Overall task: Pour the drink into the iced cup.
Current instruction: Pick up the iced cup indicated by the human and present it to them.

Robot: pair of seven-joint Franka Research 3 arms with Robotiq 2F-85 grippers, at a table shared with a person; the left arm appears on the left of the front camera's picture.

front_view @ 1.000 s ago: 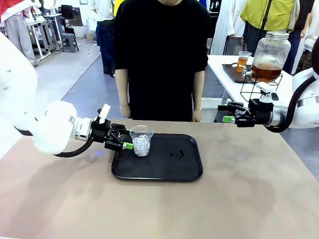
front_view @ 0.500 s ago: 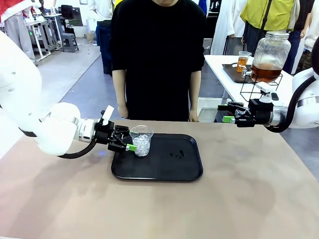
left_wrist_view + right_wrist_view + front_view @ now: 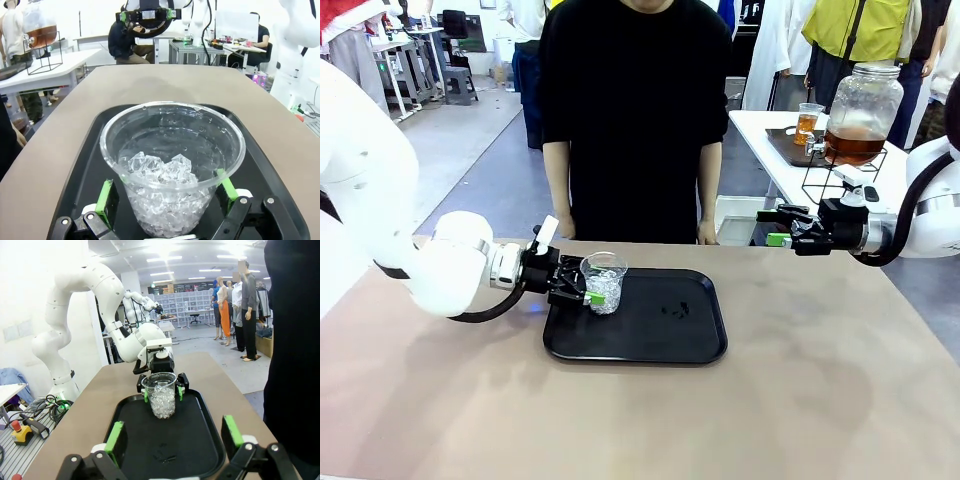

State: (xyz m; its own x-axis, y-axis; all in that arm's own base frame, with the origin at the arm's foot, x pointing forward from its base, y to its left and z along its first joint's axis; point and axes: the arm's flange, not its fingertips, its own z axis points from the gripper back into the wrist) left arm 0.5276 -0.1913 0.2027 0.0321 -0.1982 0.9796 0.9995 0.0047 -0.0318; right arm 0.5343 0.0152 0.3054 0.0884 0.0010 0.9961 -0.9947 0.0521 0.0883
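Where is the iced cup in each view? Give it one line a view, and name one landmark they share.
Front view: the iced cup stands left of centre, on the left end of the black tray.
Left wrist view: the cup is large and close, in the lower middle.
Right wrist view: the cup is small, at the centre, at the tray's far end.
Shared landmark: the black tray under the cup.

front: fixed on the robot's side of the tray (image 3: 650, 340), mid-distance, facing across it to the person (image 3: 638, 110) beyond | left wrist: low, very near, at one tray end, looking lengthwise past the cup (image 3: 172, 165) | right wrist: farther off the opposite end, looking back | shared: tray, cup
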